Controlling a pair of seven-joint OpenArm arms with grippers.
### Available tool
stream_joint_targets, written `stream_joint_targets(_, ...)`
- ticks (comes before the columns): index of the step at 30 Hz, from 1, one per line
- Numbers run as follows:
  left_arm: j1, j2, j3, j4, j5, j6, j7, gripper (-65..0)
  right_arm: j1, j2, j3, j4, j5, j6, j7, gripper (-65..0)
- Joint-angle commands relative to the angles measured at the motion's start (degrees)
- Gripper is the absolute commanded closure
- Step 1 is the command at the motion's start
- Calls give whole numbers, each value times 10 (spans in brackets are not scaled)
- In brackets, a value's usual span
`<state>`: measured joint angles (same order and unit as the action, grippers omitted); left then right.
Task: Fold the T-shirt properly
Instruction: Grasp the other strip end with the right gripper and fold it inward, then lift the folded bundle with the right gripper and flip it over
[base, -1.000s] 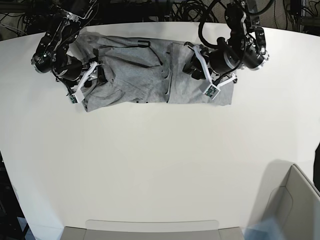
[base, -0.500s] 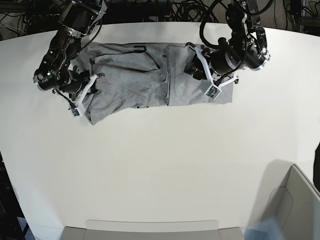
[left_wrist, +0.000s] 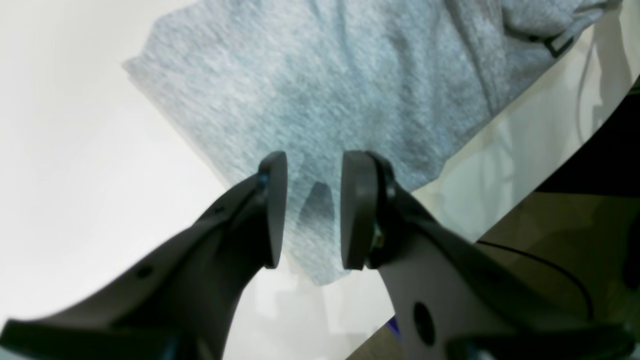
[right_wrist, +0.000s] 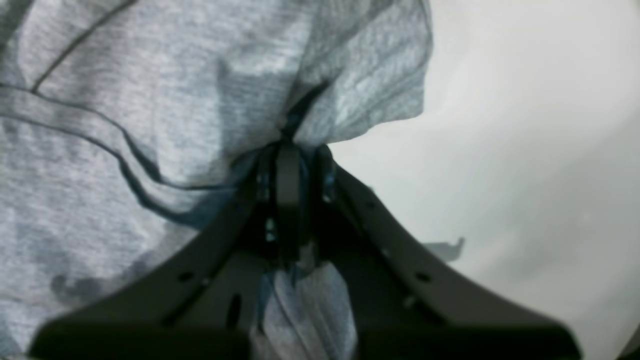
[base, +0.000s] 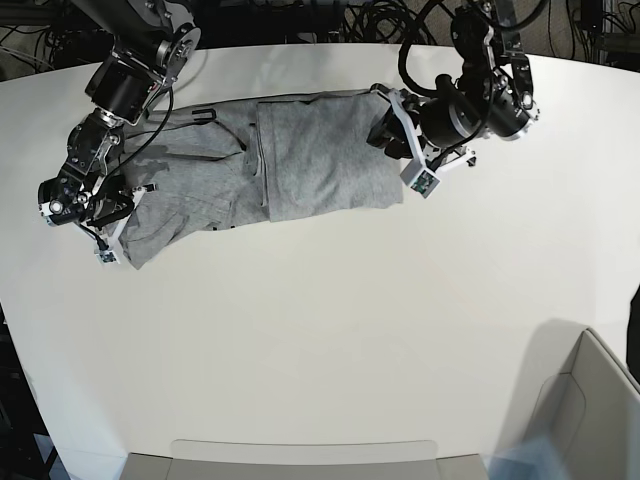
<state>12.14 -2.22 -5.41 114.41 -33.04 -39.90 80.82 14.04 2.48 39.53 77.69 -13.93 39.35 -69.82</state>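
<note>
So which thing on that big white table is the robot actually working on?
Look at the far side of the white table, between the two black arms. There lies the T-shirt, crumpled and stretched sideways. It is the only soft grey cloth there; the right claw pinches its end, while the left claw stands open over its other end.

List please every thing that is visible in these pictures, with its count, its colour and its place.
T-shirt: one, heather grey, lying crumpled and partly folded across the far side of the table, one end bunched.
Table: one, white, fills most of the base view.
Bin: one, grey, at the near corner on the base view's right, only partly in view.
Cables: several, black, behind the table's far edge.
Right gripper: one, black, shut on a bunched fold of the T-shirt, on the base view's left.
Left gripper: one, black, jaws apart over the T-shirt's edge, on the base view's right.
</note>
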Motion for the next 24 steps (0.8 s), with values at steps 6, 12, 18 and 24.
stream_joint_targets(6,-5,0,-2,9,-8,-1,-8,-177,-27,-13,1,118,-31,6,-16,0)
stream_joint_targets(12,-4,-1,-17,9,-7,-1,-8,-177,-66,-32,-32,212,-31,6,-14,0)
stream_joint_targets(18,12,-20,-81,9,-7,-1,-8,-177,-79,-69,-41,294,-33,6,-14,0)
stream_joint_targets(24,34,-53,-127,9,-7,-1,-8,-177,-121,-104,-112,362,-35,6,-17,0)
